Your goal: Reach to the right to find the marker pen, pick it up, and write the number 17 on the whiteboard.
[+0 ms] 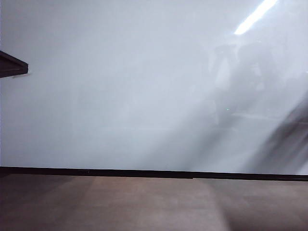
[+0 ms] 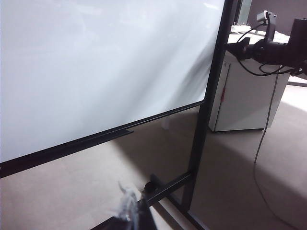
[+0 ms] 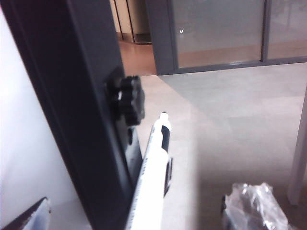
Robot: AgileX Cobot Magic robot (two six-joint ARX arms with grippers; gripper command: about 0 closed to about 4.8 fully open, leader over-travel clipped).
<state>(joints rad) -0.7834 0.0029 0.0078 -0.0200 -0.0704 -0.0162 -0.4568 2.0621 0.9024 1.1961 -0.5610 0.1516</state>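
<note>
The right gripper (image 3: 141, 206), spread wide near the marker pen (image 3: 156, 163) by the whiteboard (image 3: 19, 143) post (image 3: 62, 96), could knock it away by closing off-centre; the left gripper (image 2: 128, 208), below the board's edge, is pressed together.

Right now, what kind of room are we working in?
Probably an office or lab room. A freestanding whiteboard on a black frame stands on a plain floor, a white cabinet sits beside it, and glass partition panels line the far wall.
</note>
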